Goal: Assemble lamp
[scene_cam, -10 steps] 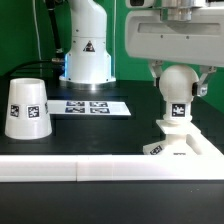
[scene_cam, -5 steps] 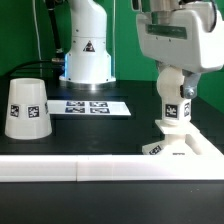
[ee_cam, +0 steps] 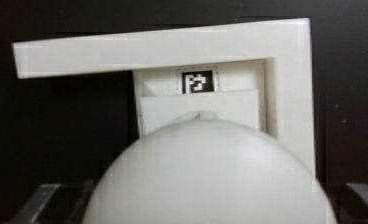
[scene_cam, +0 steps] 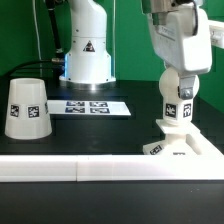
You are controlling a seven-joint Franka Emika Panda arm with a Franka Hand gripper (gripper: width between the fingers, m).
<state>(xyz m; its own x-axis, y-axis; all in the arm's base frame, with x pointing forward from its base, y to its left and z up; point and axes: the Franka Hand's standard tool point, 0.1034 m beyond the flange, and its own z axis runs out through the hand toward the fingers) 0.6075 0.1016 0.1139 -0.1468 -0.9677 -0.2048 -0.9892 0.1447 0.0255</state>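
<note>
The white bulb stands upright on the flat square base at the exterior view's right. My gripper comes down from above, shut on the bulb's ball top. In the wrist view the bulb fills the frame between the fingers, and the tagged base lies beyond it. The cone-shaped shade stands by itself on the table at the exterior view's left, away from the gripper.
The marker board lies flat mid-table. A long white rail runs along the front, right against the base, and its corner shows in the wrist view. The arm's white pedestal stands at the back.
My gripper has turned about its upright axis while staying on the bulb's top. The bulb's tag has shifted slightly toward the exterior view's left. The shade has not moved.
</note>
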